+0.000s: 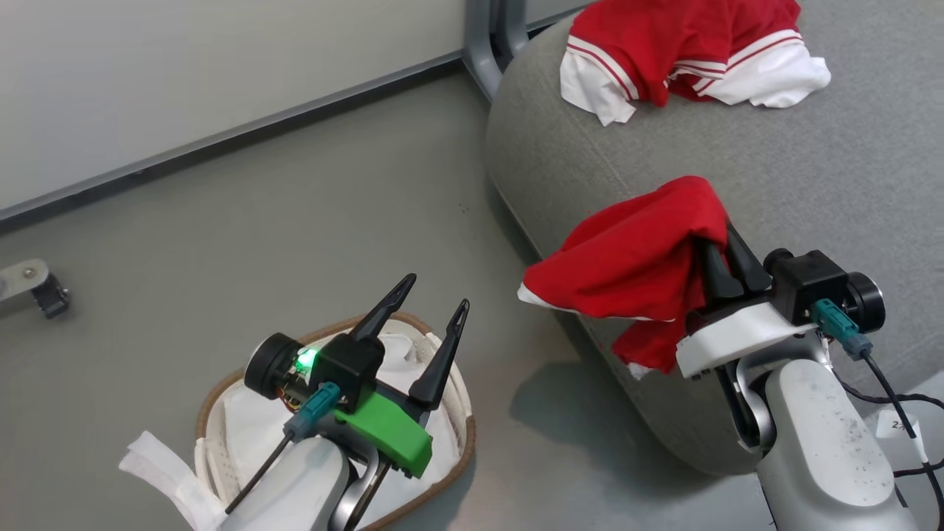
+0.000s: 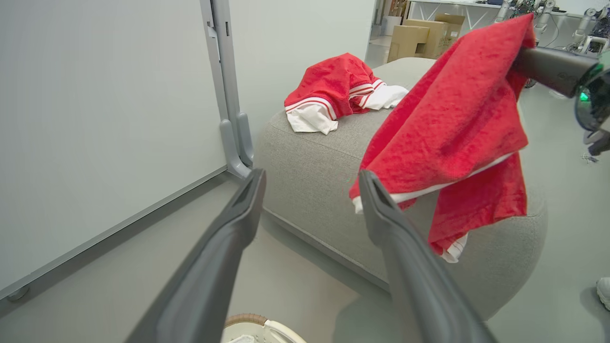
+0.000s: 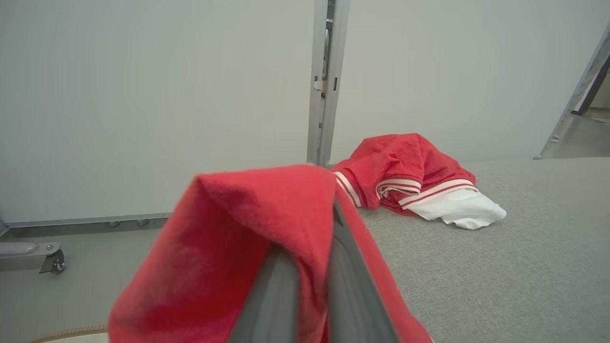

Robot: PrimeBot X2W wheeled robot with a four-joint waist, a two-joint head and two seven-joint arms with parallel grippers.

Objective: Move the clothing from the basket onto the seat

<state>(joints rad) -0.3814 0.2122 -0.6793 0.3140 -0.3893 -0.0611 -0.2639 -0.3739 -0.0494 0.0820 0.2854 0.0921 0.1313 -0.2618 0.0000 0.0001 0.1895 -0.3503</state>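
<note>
1. Nearest: left gripper [image 1: 436, 290], above the basket [image 1: 466, 435], fingers spread wide, nothing between them.
2. The basket stands on the floor [image 1: 332, 206] beside the rounded edge of the seat [image 1: 774, 169]. What shows of its inside is white liner [image 1: 236, 428]; the arm hides the rest.
3. The right gripper [image 1: 726, 258] has its jaws pinched tight on a red garment [image 1: 634, 258], held in the air over the seat's near edge. The cloth drapes over the fingers and hangs down, white hem lowest.
4. A second garment [image 1: 664, 44] lies crumpled on the far part of the seat, well apart from the held one.
5. Handling, by judgement: thin, light and limp, with no shape of its own, and probably not slick. A pinch on a bunched fold should hold better than one on a single layer or the hem.
6. Risk, by judgement: the hanging tail sits off the seat edge. Let go here and it may slide to the floor, so carry it further in before releasing.
</note>
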